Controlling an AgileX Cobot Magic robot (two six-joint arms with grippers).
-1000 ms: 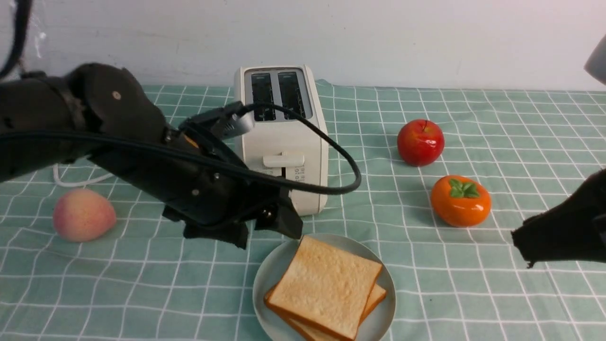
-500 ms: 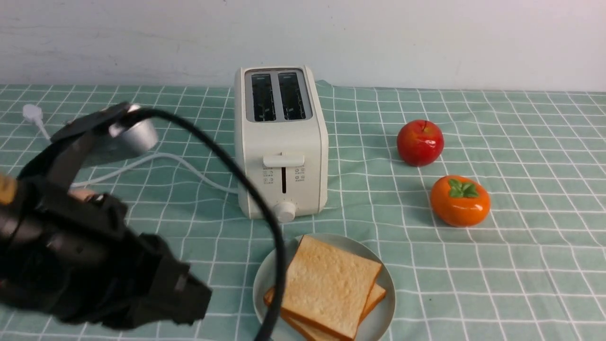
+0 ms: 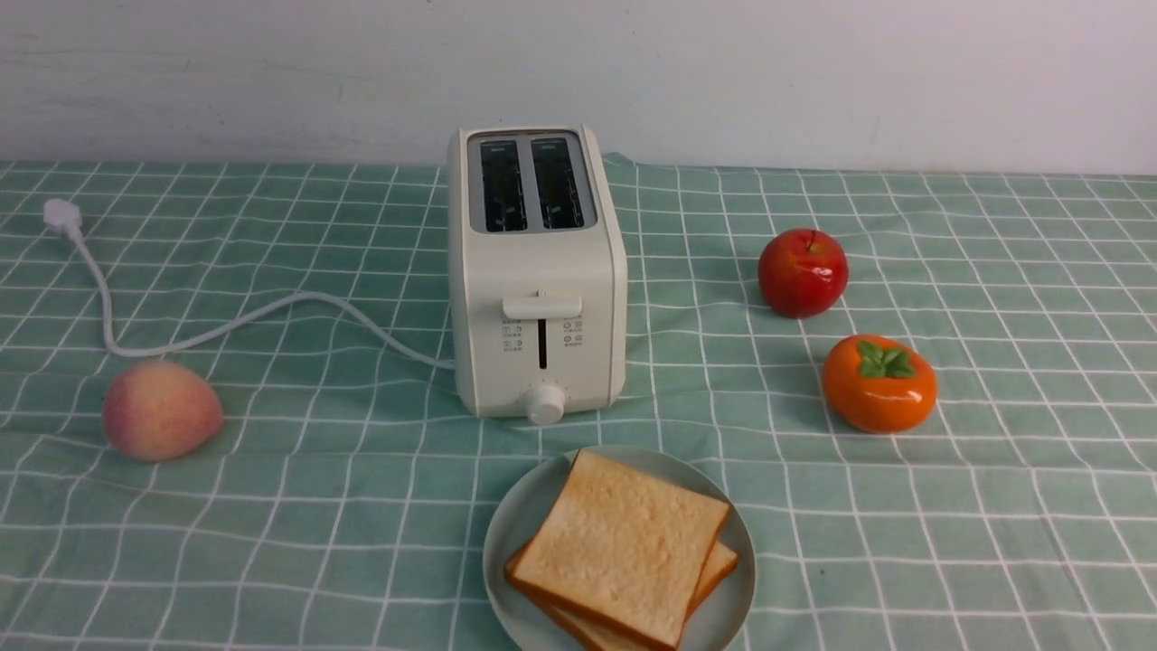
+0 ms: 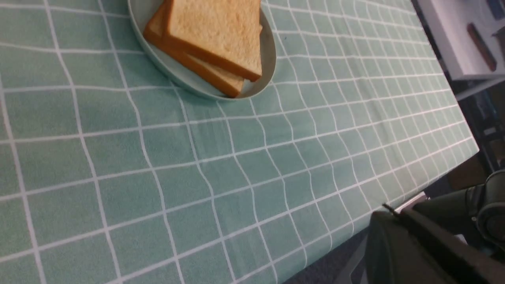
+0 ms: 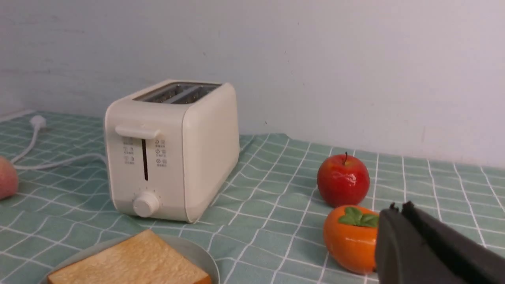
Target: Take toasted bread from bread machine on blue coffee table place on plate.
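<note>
1. Left gripper (image 4: 396, 213): dark, clenched, fingertips brought together; seen in the left wrist view, over the cloth on the near side of the toaster.
2. Right gripper (image 5: 402, 211): dark, likewise clenched, fingertips together; seen in the right wrist view, on the near side of the toaster, its tips overlapping the persimmon in that view.
3. Toasted bread (image 3: 624, 547), two square slices: pale golden faces, orange-brown crusts. Stacked flat, the upper slice turned askew over the lower, whose corners project. Located in front of the toaster, on the plate.
4. Plate (image 3: 506, 524), one: round, shallow, pale blue-green, bearing both slices; just in front of the toaster.
5. Toaster (image 3: 542, 271), one: cream-white, boxy, upright, with two dark slots in the top. Front fitted with a lever (image 3: 542, 307), a vertical slit, small printed markings and a round knob (image 3: 545, 403) near the base.
6. Power cord (image 3: 244, 318), white: curving out to the left of the toaster and ending in a white plug (image 3: 61, 214).
7. Persimmon (image 3: 879, 384), one: glossy orange, green calyx; to the right of the toaster, toward its front.
8. Apple (image 3: 803, 273), one: red, shiny, short stem; right of the toaster.
9. Peach (image 3: 161, 410), one: pink and yellow; well apart from the toaster, to its left.
10. Tablecloth (image 3: 316, 506): teal-green, white grid, rippled in places; beneath the toaster.
11. Wall (image 3: 813, 81): pale, plain; behind the toaster.
</note>
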